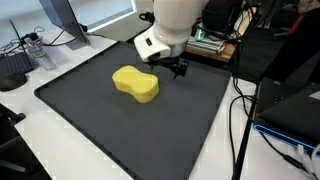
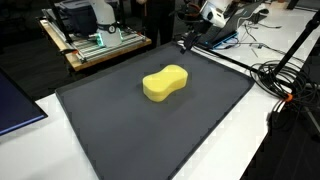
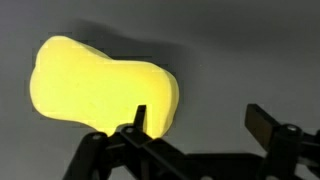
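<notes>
A yellow peanut-shaped sponge lies on the dark grey mat in both exterior views. My gripper hangs above the mat, a little apart from the sponge. In the wrist view the sponge fills the upper left, and my gripper stands open over bare mat, its left finger overlapping the sponge's right end. Nothing sits between the fingers.
A wooden shelf with electronics stands behind the mat. Cables run along one side of the mat. A laptop and a monitor stand sit off the mat.
</notes>
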### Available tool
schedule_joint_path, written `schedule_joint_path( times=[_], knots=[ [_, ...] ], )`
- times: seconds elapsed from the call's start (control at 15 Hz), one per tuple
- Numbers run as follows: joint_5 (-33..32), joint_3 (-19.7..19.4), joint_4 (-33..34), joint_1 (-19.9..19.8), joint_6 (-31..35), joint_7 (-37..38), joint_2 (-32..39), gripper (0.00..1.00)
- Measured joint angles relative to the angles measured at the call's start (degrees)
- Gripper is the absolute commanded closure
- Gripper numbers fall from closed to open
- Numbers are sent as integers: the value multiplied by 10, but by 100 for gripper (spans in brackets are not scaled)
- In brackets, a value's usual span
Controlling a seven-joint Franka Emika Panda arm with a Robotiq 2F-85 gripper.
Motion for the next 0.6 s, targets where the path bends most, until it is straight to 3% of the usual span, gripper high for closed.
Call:
schedule_joint_path(
  times=[0.6],
  knots=[
    [115,-46,-258,-94,200,5,-190,0]
  ],
)
